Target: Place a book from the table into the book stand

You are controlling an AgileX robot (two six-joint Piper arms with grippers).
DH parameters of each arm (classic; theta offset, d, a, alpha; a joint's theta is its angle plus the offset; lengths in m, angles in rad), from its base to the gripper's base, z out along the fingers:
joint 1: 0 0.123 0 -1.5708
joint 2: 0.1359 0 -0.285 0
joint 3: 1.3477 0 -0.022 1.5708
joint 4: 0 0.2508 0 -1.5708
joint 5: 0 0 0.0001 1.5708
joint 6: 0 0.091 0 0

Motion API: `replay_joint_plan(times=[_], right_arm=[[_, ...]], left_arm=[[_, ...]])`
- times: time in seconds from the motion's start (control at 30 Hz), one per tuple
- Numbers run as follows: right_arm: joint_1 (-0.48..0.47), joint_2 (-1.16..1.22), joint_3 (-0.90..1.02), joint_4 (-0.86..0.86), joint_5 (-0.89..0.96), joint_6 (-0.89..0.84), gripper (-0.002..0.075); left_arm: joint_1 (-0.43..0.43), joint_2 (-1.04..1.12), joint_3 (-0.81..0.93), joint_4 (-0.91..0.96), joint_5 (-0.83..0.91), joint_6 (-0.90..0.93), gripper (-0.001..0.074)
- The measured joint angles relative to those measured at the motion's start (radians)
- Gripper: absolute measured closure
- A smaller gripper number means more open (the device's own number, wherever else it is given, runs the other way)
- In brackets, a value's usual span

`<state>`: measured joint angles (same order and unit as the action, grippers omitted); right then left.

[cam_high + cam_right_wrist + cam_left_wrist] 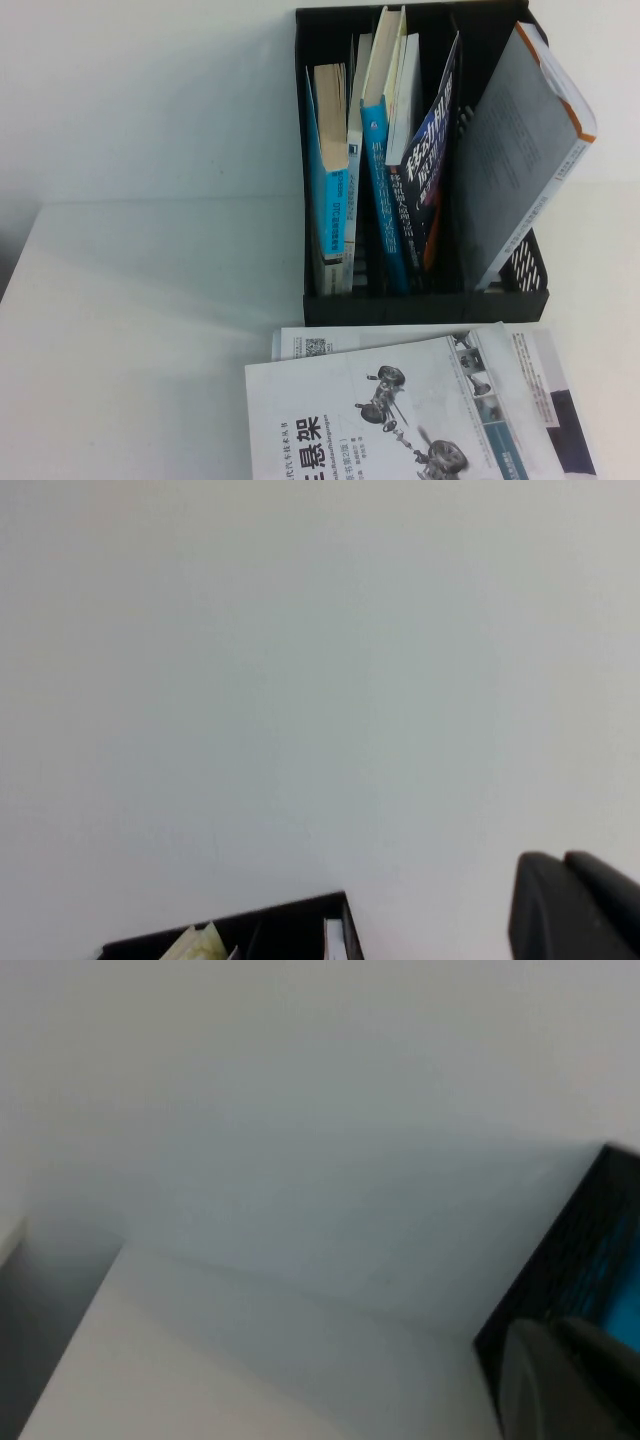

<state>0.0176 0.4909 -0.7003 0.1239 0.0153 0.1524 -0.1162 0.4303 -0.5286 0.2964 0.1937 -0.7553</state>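
Note:
The book (400, 420) lies flat at the table's front edge, white cover up, with the grey suspension picture and black title showing; its near part is cut off by the view. The black book stand (420, 300) stands just behind it and holds several upright books. Neither arm shows in the high view. My left gripper (570, 1380) shows only as a dark blurred shape beside the stand's corner (560, 1260). My right gripper (575, 910) shows as a dark shape, apart from the stand's top rim (280, 925).
A grey-backed book with orange trim (520, 150) leans in the stand's right slot. Blue-spined books (330, 180) fill the left slots. Another white book (330, 345) lies under the task book. The white table (150, 320) stretches to the left.

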Motion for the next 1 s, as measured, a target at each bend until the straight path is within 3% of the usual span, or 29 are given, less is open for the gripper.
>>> replay_joint_plan(times=[0.2, 0.4, 0.67, 0.8, 1.0], right_arm=[[0.0, 0.007, 0.0, 0.026, 0.087, 0.027, 0.0731], [0.0, 0.007, 0.011, 0.054, 0.368, 0.033, 0.0731], [0.03, 0.102, 0.072, 0.04, 0.631, -0.203, 0.0731], [0.07, 0.214, 0.072, 0.026, 0.701, -0.194, 0.0731], [0.078, 0.372, 0.07, 0.074, 0.699, -0.181, 0.0731]], left_arm=[[0.0, 0.117, 0.002, -0.012, 0.089, -0.005, 0.0738], [0.0, 0.159, 0.002, -0.111, 0.101, -0.006, 0.0738], [0.0, 0.278, 0.002, -0.23, 0.1, 0.019, 0.0738], [0.0, 0.34, 0.002, -0.356, 0.1, 0.136, 0.0738], [0.0, 0.423, -0.022, -0.612, 0.197, 0.545, 0.0738]])
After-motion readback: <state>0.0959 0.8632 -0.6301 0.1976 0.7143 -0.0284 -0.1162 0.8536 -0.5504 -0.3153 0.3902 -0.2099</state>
